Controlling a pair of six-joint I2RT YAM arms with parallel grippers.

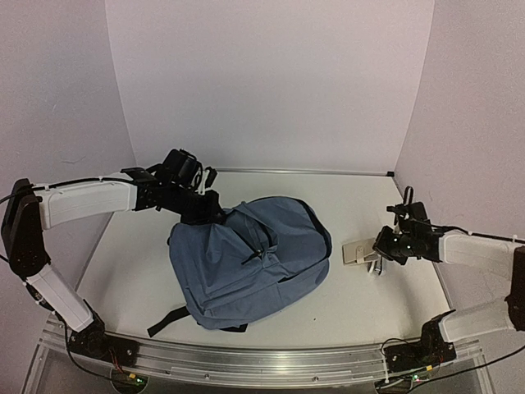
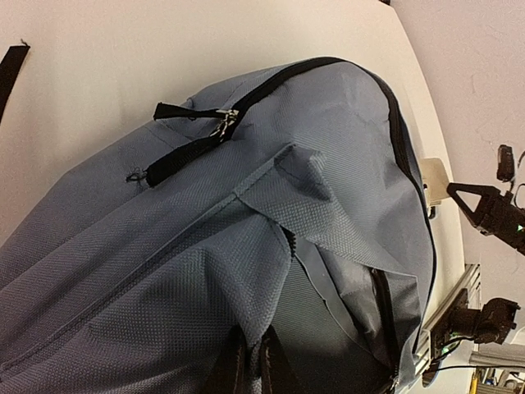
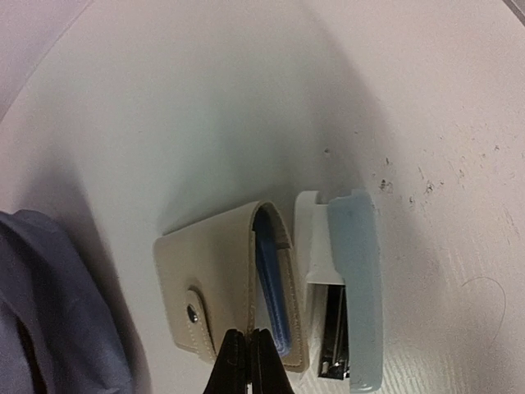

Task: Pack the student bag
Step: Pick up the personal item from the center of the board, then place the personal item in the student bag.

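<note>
The student bag (image 1: 246, 263), a big slate-blue backpack with black zippers, lies in the middle of the table. My left gripper (image 1: 213, 215) is at its upper left corner. In the left wrist view that gripper (image 2: 252, 328) is shut on a pinched fold of the bag (image 2: 164, 246), lifting the fabric beside an open zipper. My right gripper (image 1: 377, 254) is to the right of the bag. Seen from its wrist, the right gripper (image 3: 247, 331) is shut on the cover edge of a beige snap wallet (image 3: 209, 271) with a blue insert.
A light-blue stapler (image 3: 354, 287) lies right beside the wallet (image 1: 353, 251), touching or nearly so. The bag's edge (image 3: 49, 312) is just left of the wallet. A black strap (image 1: 166, 322) trails toward the front rail. Walls close in on three sides.
</note>
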